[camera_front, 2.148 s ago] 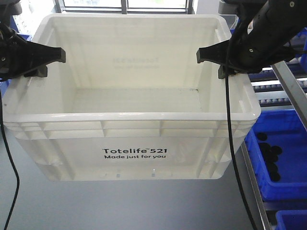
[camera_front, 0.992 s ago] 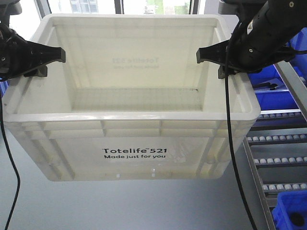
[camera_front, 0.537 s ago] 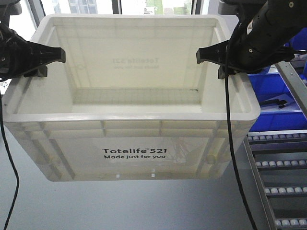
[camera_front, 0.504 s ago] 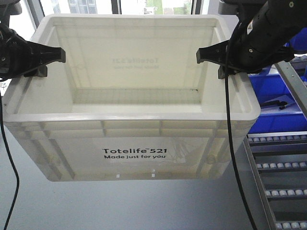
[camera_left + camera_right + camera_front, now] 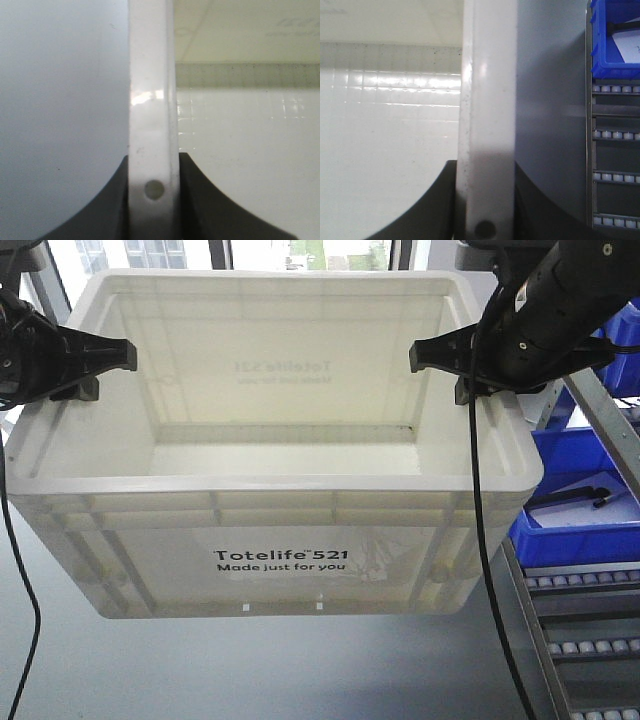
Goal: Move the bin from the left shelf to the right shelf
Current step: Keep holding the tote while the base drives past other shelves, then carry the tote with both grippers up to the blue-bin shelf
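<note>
Bin [image 5: 280, 560]: large white plastic tote, open top and empty inside, level, hanging over the floor between the two arms. It fills most of the front view and sits just left of the roller shelf.
Floor [image 5: 250, 670]: plain grey, showing under and in front of the bin.
Roller shelf [image 5: 585, 640]: grey metal frame with rows of small white rollers, at the lower right, beside the bin's right end wall.
Blue bin [image 5: 570, 490]: on the shelf behind the bin's right corner; a white sheet and a small dark pen-like item lie inside.
Right pincer [image 5: 440, 375]: black, closed on the bin's right side wall at the rim. The right wrist view shows one finger [image 5: 425, 210] inside the wall and the other outside, both pressed against the white rim [image 5: 487, 125].
Left pincer [image 5: 112, 372]: black, clamped the same way on the left side wall. In the left wrist view its fingers [image 5: 100, 210] hug either face of the rim [image 5: 152, 100], with a small round hole in the rim between them.
Cable [image 5: 478, 540]: thin and black, hanging from the right arm across the bin's front right corner.
Print [image 5: 282, 560]: black "Totelife 521 Made just for you", centred on the near wall.
</note>
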